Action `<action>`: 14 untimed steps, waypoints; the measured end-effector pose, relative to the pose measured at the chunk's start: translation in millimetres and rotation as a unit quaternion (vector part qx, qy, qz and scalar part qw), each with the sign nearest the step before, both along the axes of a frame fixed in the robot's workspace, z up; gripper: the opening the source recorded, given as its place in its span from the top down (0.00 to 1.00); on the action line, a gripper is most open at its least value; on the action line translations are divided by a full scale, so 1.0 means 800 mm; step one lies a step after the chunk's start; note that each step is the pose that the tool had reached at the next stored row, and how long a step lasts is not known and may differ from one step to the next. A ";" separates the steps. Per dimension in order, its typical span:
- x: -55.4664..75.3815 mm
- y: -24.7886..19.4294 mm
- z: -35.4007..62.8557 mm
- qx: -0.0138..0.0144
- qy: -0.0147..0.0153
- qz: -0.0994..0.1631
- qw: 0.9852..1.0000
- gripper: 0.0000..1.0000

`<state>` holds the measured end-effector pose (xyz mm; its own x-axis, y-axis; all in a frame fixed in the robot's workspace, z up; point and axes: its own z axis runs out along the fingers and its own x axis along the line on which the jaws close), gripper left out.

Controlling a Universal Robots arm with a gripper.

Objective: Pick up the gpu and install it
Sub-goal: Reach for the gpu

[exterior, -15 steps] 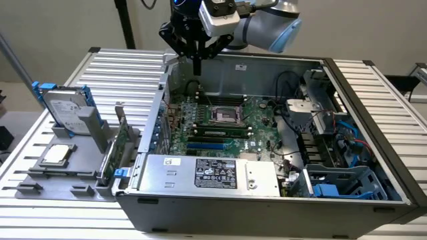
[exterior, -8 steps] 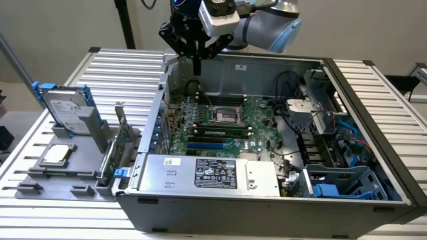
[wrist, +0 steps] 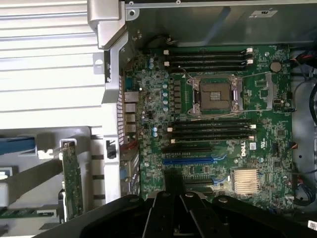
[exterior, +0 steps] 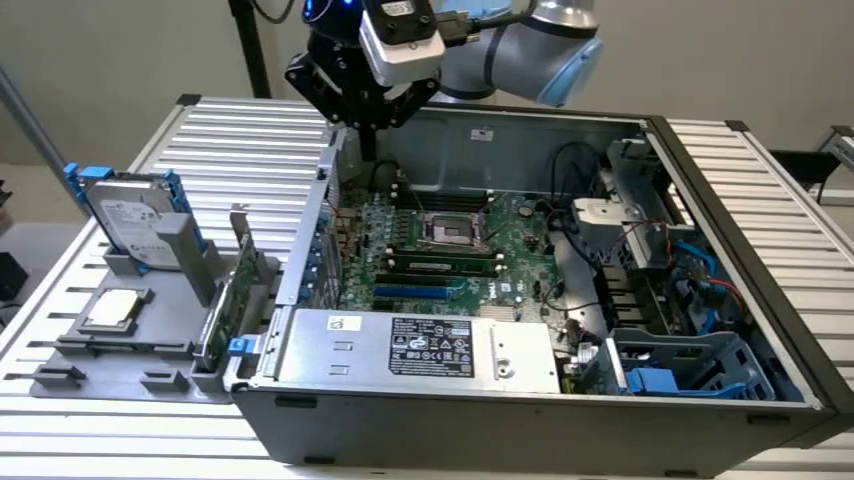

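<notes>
The gpu (exterior: 224, 305) stands on edge in a slot of the grey holder (exterior: 100, 375), on the exterior view's left of the open computer case (exterior: 534, 420). Its silver bracket (exterior: 242, 228) points up. In the wrist view the gpu (wrist: 73, 181) shows as a thin green board with its bracket end (wrist: 66, 146) beside the case wall. My gripper (exterior: 363, 122) hangs shut and empty above the case's rear left corner, well apart from the gpu. Its black fingers (wrist: 163, 215) sit together over the motherboard (wrist: 213, 114) near the blue slot (wrist: 190, 160).
A silver hard drive (exterior: 134, 215) with blue rails stands at the back of the grey holder, and a processor (exterior: 114, 308) lies flat on it. The case holds the motherboard (exterior: 441, 240), a power supply (exterior: 420, 345), cables and a drive cage (exterior: 681, 365).
</notes>
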<state>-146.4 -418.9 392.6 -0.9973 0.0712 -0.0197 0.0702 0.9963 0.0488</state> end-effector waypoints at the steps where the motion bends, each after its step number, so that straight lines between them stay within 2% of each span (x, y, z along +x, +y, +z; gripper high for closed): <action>1: -0.004 -0.0033 0.000 0.000 0.000 0.000 1.000 0.89; 7: -0.032 -0.0200 -0.001 0.000 0.000 0.000 1.000 0.89; 14: -0.065 -0.0324 -0.005 0.000 0.000 0.000 1.000 0.89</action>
